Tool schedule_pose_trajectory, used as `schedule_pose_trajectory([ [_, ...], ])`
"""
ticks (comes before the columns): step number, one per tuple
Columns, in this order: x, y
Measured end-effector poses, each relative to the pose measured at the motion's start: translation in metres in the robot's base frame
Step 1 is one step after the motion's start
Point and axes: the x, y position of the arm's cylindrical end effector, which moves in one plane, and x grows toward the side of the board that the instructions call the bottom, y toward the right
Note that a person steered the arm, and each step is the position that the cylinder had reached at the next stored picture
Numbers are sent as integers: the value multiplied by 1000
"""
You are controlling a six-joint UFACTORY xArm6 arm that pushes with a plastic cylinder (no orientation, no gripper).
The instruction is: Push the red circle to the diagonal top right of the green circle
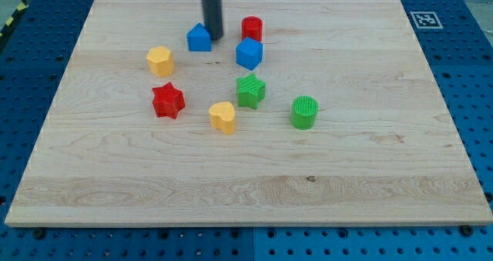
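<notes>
The red circle (252, 28) stands near the view's top, just above the blue cube (249, 53). The green circle (304, 112) stands lower and to the right, right of the green star (250, 90). My tip (214, 37) is at the end of the dark rod coming down from the view's top. It sits left of the red circle, touching or nearly touching the right side of a blue house-shaped block (199, 38).
A yellow hexagon (160, 61) lies at the left, a red star (168, 101) below it, and a yellow heart (223, 117) at the centre. The wooden board (246, 192) sits on a blue pegboard, with a marker tag (424, 18) at its top right corner.
</notes>
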Motion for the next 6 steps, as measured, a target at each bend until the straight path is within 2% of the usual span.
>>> schedule_pose_trajectory([
  [1,1,-38],
  [2,-7,-27],
  [5,-3,174],
  [6,26,193],
])
